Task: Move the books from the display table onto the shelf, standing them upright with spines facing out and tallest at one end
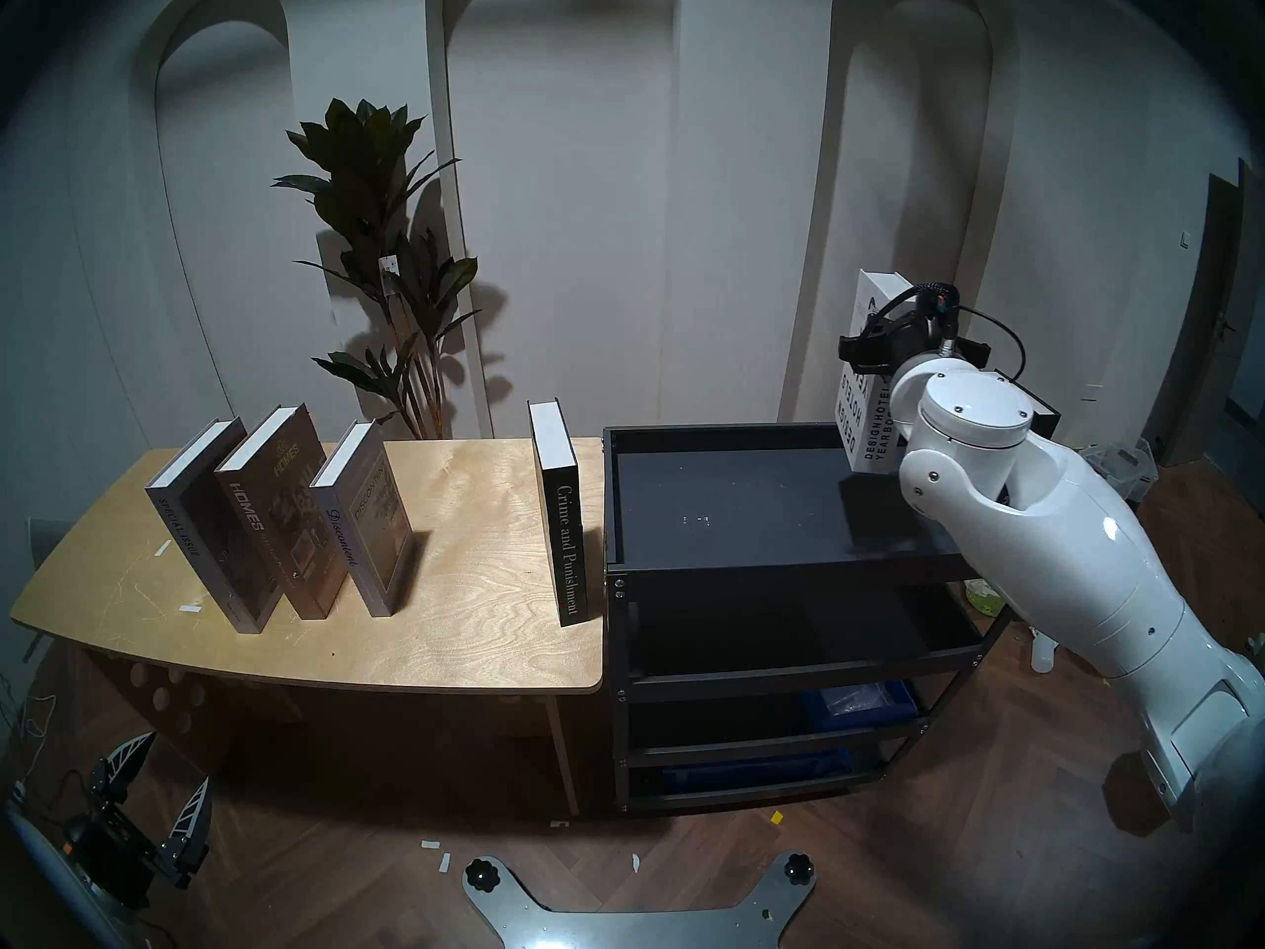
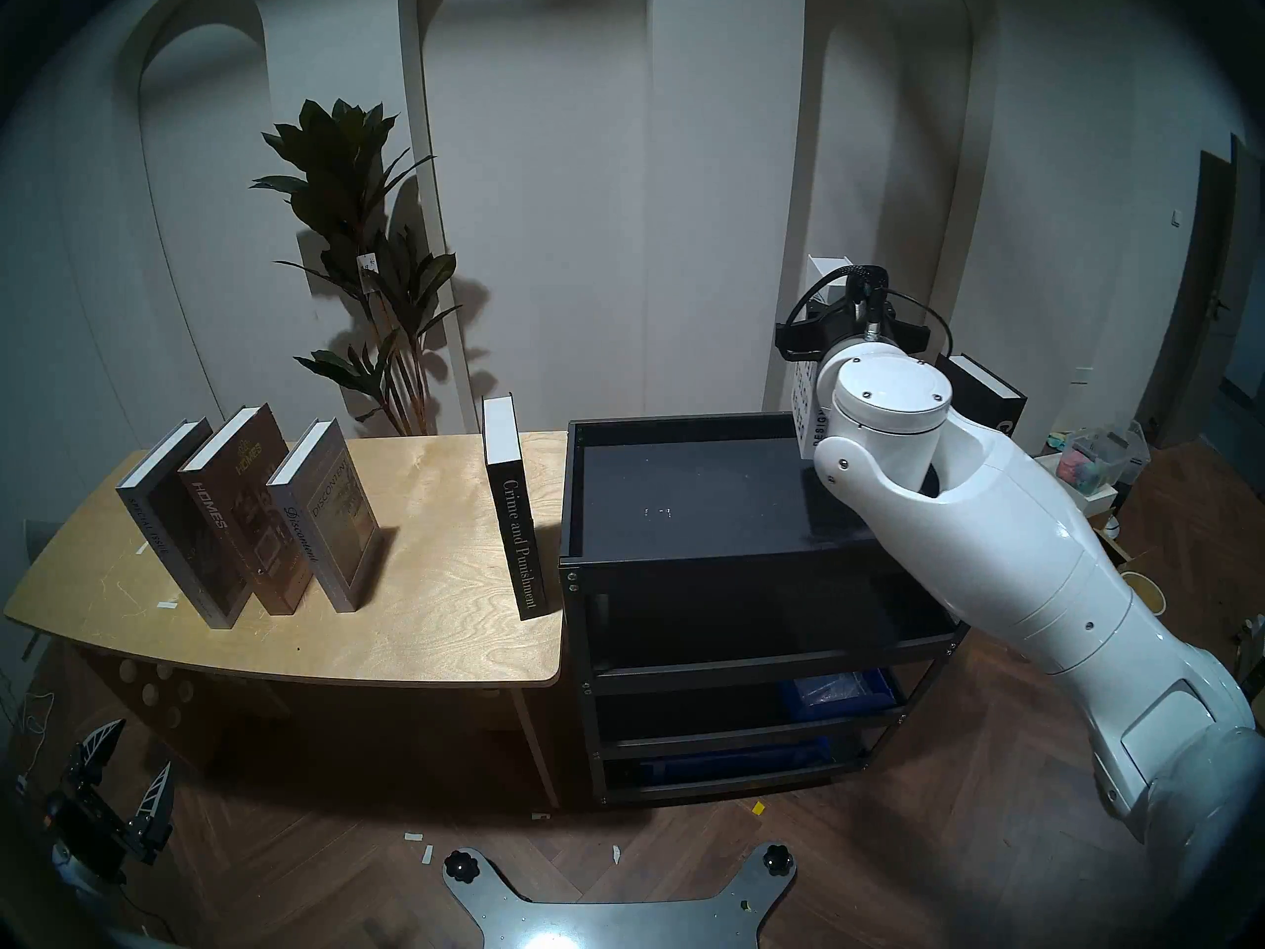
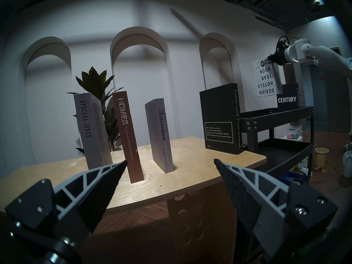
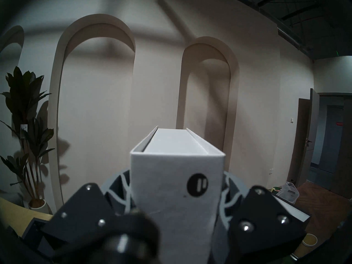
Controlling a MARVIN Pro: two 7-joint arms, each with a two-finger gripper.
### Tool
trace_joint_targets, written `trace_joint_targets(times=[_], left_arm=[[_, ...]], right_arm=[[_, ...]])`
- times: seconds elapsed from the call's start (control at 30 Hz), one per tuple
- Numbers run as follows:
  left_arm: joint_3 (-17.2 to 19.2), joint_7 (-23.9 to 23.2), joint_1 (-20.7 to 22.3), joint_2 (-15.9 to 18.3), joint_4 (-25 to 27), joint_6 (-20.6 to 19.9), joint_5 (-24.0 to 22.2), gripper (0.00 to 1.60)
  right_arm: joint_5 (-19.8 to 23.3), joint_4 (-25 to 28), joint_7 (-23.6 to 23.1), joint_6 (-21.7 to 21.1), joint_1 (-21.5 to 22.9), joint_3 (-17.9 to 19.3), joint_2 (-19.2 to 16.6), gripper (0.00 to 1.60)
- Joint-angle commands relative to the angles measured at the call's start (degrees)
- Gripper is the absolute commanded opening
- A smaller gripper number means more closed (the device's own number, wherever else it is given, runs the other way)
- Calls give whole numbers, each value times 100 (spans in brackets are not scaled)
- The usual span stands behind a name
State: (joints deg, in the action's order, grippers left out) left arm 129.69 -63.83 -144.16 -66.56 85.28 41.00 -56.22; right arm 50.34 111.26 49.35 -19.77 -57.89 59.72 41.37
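Right gripper (image 4: pixel 177 204) clamped on white "Design Hotels Yearbook" (image 1: pixel 868 379), spine toward camera, title upside down, book raised above right end of black shelf cart (image 1: pixel 719 441). Black "Century" (image 3: pixel 287 99) stands on cart top just beside it; touching or not, hard to tell. 4 books upright on plywood table (image 1: pixel 465 619): "Special Issue" (image 1: pixel 198 509), "Homes" (image 1: pixel 274 516), "Discontent" (image 1: pixel 363 516), "Crime and Punishment" (image 1: pixel 565 537). Left gripper (image 3: pixel 170 162) spread wide, empty, low in front of table.
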Motion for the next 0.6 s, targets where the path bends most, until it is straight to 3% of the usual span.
trace_joint_targets(times=[0.0, 0.37, 0.57], left_arm=[[20, -119, -54, 42, 57, 22, -21, 160], [13, -148, -84, 63, 64, 39, -53, 160], [3, -172, -102, 81, 63, 54, -90, 160]], right_arm=[[-141, 735, 98, 276, -734, 421, -721, 0], [-404, 1269, 769, 1102, -1447, 288, -1311, 0], [-1170, 1313, 1336, 1669, -1930, 296, -1386, 0]])
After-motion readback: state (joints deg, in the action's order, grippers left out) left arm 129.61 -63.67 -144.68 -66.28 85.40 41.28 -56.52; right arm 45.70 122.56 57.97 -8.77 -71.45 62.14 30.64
